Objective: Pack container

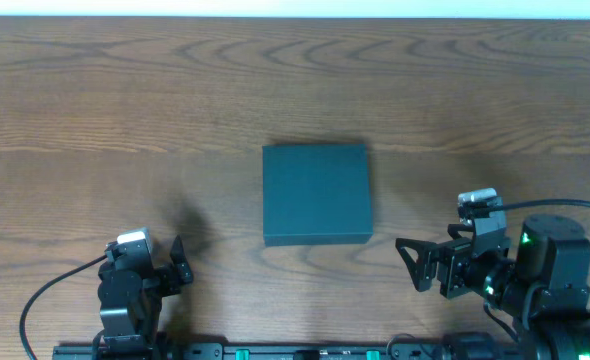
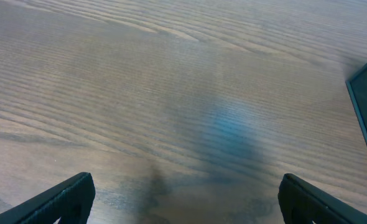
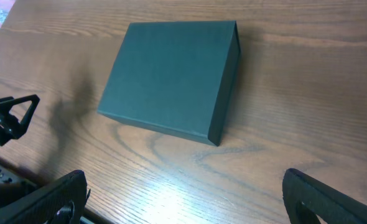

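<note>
Squarely at the middle of the wooden table [image 1: 125,100]: the container [image 1: 316,193], lid shut, flat on the wood, well apart from both arms. Nearer the front edge, to its left, the left gripper [image 1: 180,262]: jaws spread wide, nothing between them. To its right, the right gripper [image 1: 412,262]: likewise gaping wide and empty, facing the container.
</note>
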